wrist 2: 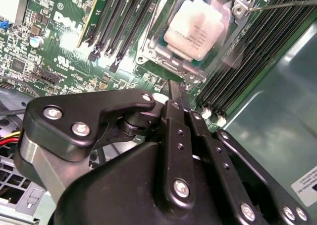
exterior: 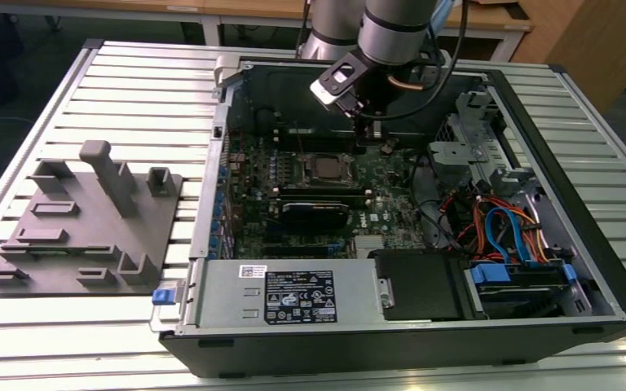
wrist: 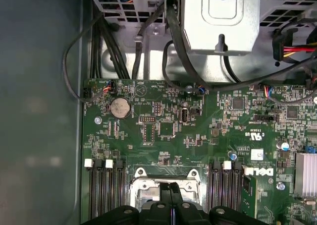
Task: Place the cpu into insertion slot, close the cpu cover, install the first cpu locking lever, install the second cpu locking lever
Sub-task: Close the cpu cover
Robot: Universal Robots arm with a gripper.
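One tool (wrist 2: 176, 92) pinched closed, empty, hovering beside cpu cover (wrist 2: 174, 68) edge; cpu (wrist 2: 194, 29) seated.

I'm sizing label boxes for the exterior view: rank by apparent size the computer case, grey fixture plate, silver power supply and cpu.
1. computer case
2. grey fixture plate
3. silver power supply
4. cpu
Plate and supply look close; the plate seems somewhat larger.

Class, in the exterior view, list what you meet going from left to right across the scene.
From the left: grey moulded fixture → blue clip → cpu → tool → blue cables.
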